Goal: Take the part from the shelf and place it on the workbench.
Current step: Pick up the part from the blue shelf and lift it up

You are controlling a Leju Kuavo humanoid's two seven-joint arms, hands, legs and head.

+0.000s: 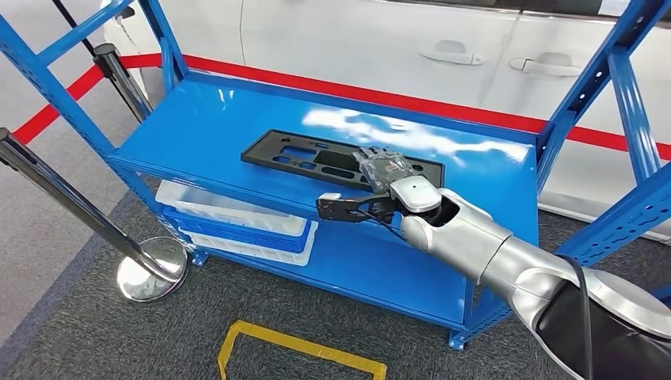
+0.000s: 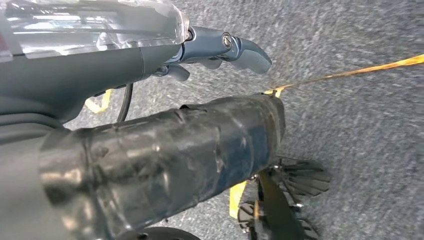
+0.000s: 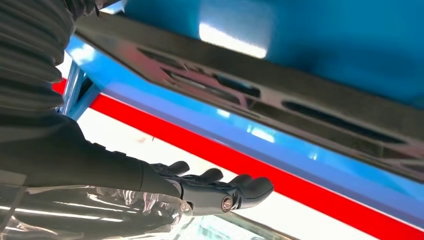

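The part [image 1: 305, 154] is a long flat black plastic panel with several cut-outs, lying flat on the top deck of the blue shelf [image 1: 198, 127]. My right hand [image 1: 380, 186] reaches in over the panel's right end, fingers stretched out above it and the wrist camera's black bracket jutting out along the shelf's front edge. In the right wrist view the panel [image 3: 280, 100] lies close to the straight fingers of that hand [image 3: 210, 187], with a gap between them and nothing held. My left hand [image 2: 125, 65] hangs over grey carpet and is empty, fingers loosely extended.
White and blue crates [image 1: 237, 222] sit on the lower deck. Blue uprights [image 1: 633, 111] frame the shelf's ends. A chrome stanchion [image 1: 150, 269] with a red belt stands at the left, a white car [image 1: 396, 39] is behind, and yellow tape [image 1: 301, 348] marks the floor.
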